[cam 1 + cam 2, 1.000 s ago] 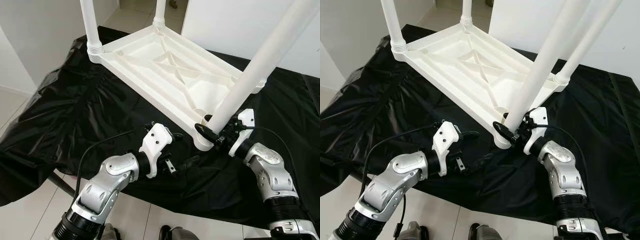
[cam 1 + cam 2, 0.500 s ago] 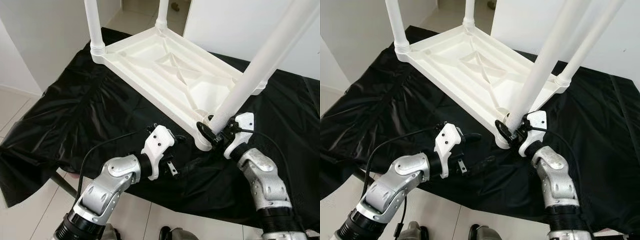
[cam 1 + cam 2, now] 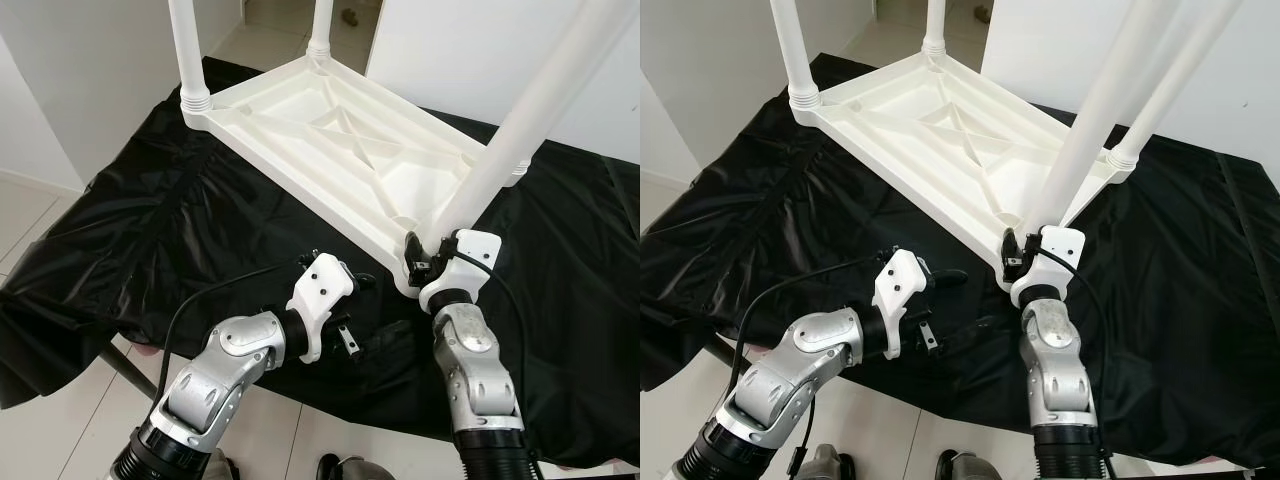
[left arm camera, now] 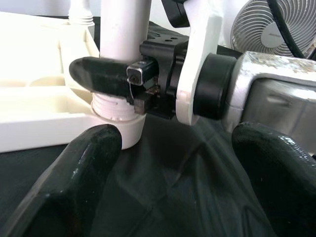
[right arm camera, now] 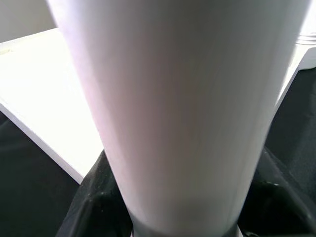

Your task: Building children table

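The white children's table (image 3: 330,130) lies upside down on a black cloth. Its near corner leg (image 3: 500,150) stands in the corner socket (image 3: 410,285). My right gripper (image 3: 418,258) is shut on this leg just above the socket. One of its black fingers (image 4: 98,78) wraps the leg (image 4: 123,29) in the left wrist view, and the right wrist view looks straight at the leg (image 5: 182,113). My left gripper (image 3: 375,305) hovers open over the cloth just left of that corner, empty, and its fingers (image 4: 74,182) point toward the socket.
Three other legs stand upright: far left (image 3: 186,50), far middle (image 3: 322,20) and far right (image 3: 1170,80). The black cloth (image 3: 150,230) hangs over the support's front and left edges onto a tiled floor (image 3: 30,210). White walls rise behind. A fan (image 4: 261,24) stands beyond.
My right forearm has swung left and now stands nearly under the near corner, with the gripper turned around the leg's base. The left gripper has stayed about where it was.
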`<state>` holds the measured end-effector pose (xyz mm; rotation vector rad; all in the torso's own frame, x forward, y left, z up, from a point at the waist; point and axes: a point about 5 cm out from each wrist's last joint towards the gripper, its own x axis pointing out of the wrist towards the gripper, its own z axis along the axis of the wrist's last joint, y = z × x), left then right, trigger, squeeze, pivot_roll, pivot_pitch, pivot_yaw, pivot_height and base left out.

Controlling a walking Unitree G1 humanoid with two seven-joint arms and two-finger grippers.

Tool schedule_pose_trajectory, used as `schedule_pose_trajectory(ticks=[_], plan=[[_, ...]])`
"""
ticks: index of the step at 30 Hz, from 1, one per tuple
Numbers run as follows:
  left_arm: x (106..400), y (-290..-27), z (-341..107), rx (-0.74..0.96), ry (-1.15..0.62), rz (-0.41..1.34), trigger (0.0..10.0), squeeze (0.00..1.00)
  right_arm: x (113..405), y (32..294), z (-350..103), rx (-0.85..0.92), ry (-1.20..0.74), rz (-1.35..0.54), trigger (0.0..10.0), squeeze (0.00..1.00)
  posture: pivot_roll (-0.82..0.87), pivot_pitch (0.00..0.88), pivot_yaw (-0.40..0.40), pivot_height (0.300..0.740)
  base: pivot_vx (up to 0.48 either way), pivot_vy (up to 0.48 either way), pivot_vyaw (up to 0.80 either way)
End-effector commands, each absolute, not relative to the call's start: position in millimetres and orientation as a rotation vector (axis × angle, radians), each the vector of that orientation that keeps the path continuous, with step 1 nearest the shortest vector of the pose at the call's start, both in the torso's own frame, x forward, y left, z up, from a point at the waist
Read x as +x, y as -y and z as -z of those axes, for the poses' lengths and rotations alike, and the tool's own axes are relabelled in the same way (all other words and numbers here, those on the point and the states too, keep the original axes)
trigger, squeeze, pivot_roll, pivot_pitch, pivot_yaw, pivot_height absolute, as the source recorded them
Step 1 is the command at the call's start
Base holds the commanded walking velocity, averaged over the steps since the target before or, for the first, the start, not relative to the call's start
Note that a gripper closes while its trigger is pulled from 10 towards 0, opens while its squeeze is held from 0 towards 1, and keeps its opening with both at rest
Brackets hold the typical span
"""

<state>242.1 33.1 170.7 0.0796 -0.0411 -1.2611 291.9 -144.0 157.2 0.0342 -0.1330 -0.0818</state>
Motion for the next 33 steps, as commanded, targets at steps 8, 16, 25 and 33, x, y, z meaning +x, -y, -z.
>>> schedule_pose_trajectory(ticks=[8, 16, 25, 33], plan=[[238.9, -30.3, -168.7, 0.083, 0.043, 1.282, 10.0, 0.0, 290.7, 151.6, -149.0, 0.011, 0.086, 0.105, 10.0, 1.0, 0.07, 0.103, -0.118, 0.74, 0.0, 0.0, 0.0], [239.2, -31.4, -169.3, 0.085, 0.044, 1.277, 10.0, 0.0, 294.9, 167.9, -156.7, 0.027, 0.139, -0.058, 10.0, 1.0, 0.07, 0.108, -0.115, 0.74, 0.0, 0.0, 0.0], [240.5, -35.2, -170.4, 0.093, 0.042, 1.269, 10.0, 0.0, 296.8, 192.1, -163.8, -0.012, 0.124, -0.477, 10.0, 0.0, 0.08, 0.114, -0.107, 0.74, 0.0, 0.0, 0.0], [241.2, -35.7, -172.0, 0.093, 0.047, 1.259, 10.0, 0.0, 311.1, 183.1, -165.6, -0.045, 0.114, -0.619, 10.0, 0.0, 0.09, 0.116, -0.108, 0.74, 0.0, 0.0, 0.0]])
